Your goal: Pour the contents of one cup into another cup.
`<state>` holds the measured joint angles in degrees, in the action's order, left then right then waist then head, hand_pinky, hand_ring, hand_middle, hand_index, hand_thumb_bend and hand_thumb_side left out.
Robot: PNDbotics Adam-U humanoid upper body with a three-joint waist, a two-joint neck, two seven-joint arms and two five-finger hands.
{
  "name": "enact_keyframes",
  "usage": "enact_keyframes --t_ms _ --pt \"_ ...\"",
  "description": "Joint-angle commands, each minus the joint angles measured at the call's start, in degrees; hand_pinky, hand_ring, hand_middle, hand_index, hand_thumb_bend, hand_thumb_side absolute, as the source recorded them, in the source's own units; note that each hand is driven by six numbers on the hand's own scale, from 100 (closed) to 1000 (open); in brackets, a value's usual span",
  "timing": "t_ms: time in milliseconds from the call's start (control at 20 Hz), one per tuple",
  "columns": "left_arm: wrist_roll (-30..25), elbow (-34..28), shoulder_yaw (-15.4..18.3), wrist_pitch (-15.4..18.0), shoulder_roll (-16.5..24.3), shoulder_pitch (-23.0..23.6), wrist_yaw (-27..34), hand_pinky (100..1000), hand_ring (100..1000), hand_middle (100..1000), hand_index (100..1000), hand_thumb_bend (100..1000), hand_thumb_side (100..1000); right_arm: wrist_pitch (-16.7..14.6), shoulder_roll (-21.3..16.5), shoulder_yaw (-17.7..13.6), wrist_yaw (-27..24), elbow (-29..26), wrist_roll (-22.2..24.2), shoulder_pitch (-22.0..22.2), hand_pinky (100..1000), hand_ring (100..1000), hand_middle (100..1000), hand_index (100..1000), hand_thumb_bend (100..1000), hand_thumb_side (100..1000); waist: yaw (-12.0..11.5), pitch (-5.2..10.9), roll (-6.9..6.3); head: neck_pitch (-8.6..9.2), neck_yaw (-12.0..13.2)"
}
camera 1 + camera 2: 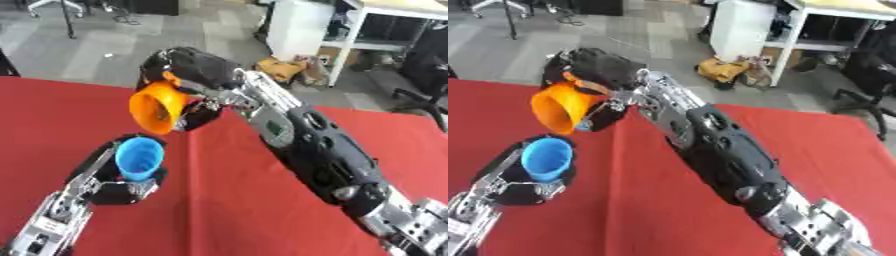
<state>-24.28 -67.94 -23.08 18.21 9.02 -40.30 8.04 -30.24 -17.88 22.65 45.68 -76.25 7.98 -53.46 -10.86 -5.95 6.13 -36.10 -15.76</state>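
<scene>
Gripping tilted orange cup, right hand, left hand fingers round blue cup

Office or lab: desk, office chair.

even, bright indoor light with no glare; both views soft and slightly blurred throughout. the red cloth-covered desk carries only faint shadows, and the tilted orange plastic cup shows smeared edges.
</scene>
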Motion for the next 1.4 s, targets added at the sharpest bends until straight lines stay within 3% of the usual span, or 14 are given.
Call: enact_keyframes --t_ms 50,900,1400 --pt "-1.69 -1.1 -0.23 0.39 -0.04 -1.38 1.01 487 533 532 714 215 100 -0.47 -0.68 -0.42 1.35 -0.36 -0.54 -1.08 599 482 466 635 264 100 0.0 1.13 -0.23 0.2 0.04" --pt "-3.11 -0.71 -0.07 0.48 -0.23 -1.48 1.72 491 536 535 719 211 100 -1.79 -1.46 -0.1 8.05 -2.04 -3.26 -0.87 621 501 481 636 266 100 -0.33 1.12 -0.23 0.18 0.13" --pt "-4.18 -0.76 -0.13 0.52 -0.26 -1.52 2.26 494 538 536 721 211 100 -1.93 -1.49 -0.13 9.08 -1.79 -3.88 -0.82 622 502 482 636 265 100 -0.21 1.15 -0.22 0.3 0.12"
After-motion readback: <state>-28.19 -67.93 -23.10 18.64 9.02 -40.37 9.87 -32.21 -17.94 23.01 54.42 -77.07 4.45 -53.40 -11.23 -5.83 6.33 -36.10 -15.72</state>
